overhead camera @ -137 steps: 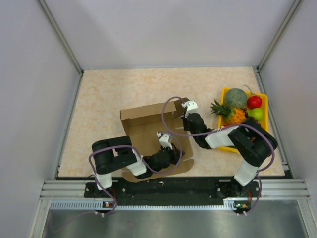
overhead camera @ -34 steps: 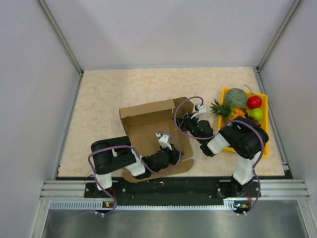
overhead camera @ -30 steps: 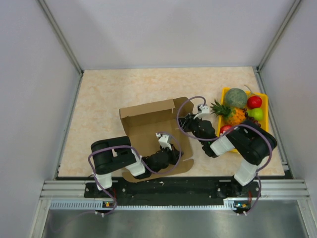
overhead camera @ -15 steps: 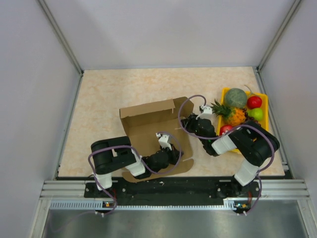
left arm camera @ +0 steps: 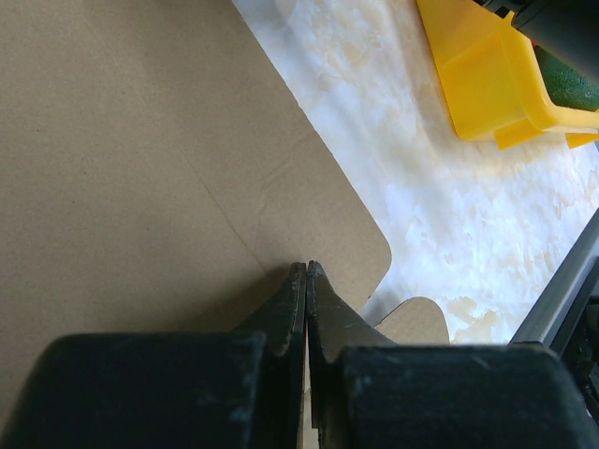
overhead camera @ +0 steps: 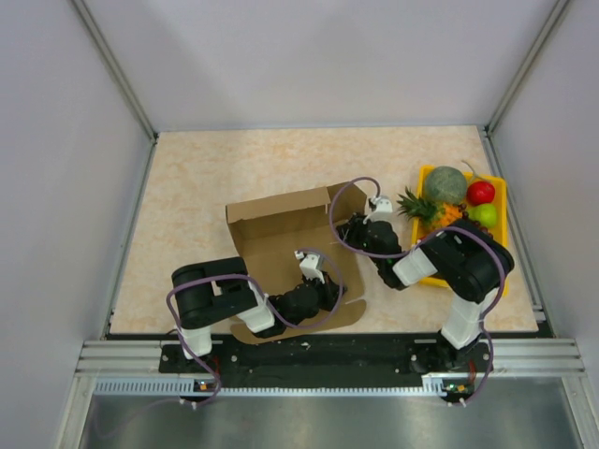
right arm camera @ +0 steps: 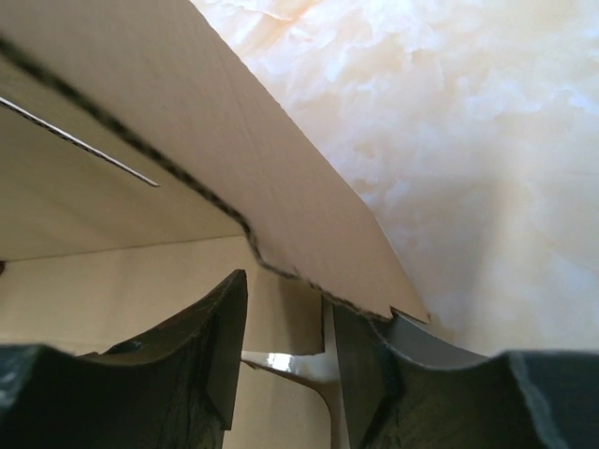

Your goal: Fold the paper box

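The left arm lies low with its elbow folded back, and the left gripper (left arm camera: 306, 273) is clenched tight, tips against the right flap of the plain brown cardboard paper box (overhead camera: 281, 234); whether an edge is pinched cannot be told. The right arm bends leftward from a raised elbow, and the right gripper (right arm camera: 285, 299) is released, fingers parted astride the box's right wall. Behind that wrist, a yellow plastic tray (overhead camera: 427, 174) holds a green melon (overhead camera: 447, 184), pineapple (overhead camera: 437, 215), red apple (overhead camera: 480, 193) and green apple (overhead camera: 484, 214).
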